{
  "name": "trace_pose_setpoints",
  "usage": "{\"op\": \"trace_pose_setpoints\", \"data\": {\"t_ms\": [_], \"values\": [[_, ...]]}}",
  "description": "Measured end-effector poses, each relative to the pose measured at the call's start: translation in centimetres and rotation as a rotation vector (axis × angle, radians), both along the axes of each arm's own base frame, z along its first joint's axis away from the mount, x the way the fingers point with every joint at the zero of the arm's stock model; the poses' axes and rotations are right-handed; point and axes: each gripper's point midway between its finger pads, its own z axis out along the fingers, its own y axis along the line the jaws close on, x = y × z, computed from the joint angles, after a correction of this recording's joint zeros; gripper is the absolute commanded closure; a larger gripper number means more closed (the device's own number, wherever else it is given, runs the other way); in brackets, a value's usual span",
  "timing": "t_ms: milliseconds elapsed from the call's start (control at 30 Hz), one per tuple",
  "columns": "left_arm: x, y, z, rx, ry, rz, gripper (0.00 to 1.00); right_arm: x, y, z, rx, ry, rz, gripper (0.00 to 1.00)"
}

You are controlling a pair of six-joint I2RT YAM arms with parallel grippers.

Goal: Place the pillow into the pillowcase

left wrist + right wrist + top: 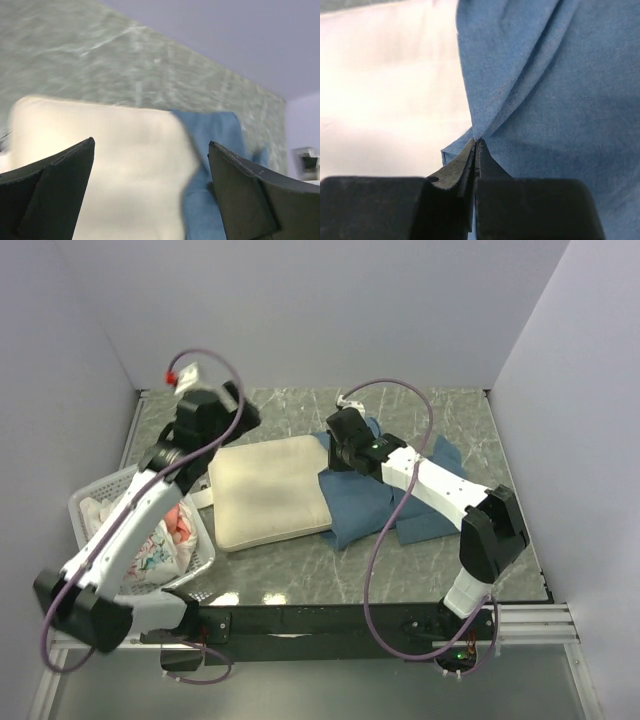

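Blue pillowcase [540,80] is pinched at its edge by the right gripper [476,142], beside the cream pillow [270,490], over which the left gripper [151,145] is spread wide.

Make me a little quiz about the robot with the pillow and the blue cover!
1. True or false: the right gripper is shut on the blue pillowcase.
2. The left gripper near the pillow is: A) open, B) shut, C) holding a cup.
3. What white thing with clothes in it sits left of the pillow?
Key: 1 true; 2 A; 3 the basket.
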Motion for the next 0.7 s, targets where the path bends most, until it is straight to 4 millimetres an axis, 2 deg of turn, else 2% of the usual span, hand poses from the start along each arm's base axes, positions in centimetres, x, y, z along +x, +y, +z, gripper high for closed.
{"op": "trace_pose_setpoints", "data": {"t_ms": [67,100,233,333,433,533,567,600,700], "values": [[-1.7,3.2,-1.6,-0.023,0.012,0.098,0.01,0.0,-0.1,-0.7,-0.018,0.017,0.006,1.0],[-2.4,3.9,-2.6,-0.037,0.027,0.129,0.01,0.0,-0.2,-1.0,-0.029,0.027,0.01,1.0],[-5.7,6.2,-9.6,-0.051,0.15,0.243,0.01,-0.2,0.0,-1.2,-0.039,0.043,0.029,0.96],[-6.9,7.7,-14.6,-0.032,0.266,0.32,0.0,-0.1,0.3,-0.7,-0.029,0.039,0.044,0.92],[-6.9,9.0,-17.7,-0.021,0.35,0.381,0.0,-0.2,0.5,-0.4,-0.023,0.04,0.056,0.85],[-6.0,10.3,-19.6,-0.028,0.402,0.424,0.01,-0.5,0.5,-0.3,-0.022,0.046,0.065,0.69],[-5.8,10.6,-20.3,-0.036,0.414,0.429,0.01,-0.7,0.5,-0.2,-0.023,0.045,0.071,0.58],[-5.8,11.0,-20.9,-0.037,0.422,0.431,0.01,-0.9,0.6,0.0,-0.02,0.044,0.075,0.54],[-5.6,10.8,-22.2,-0.096,0.412,0.403,0.01,-1.6,0.5,0.9,-0.01,0.03,0.092,0.39]]}}
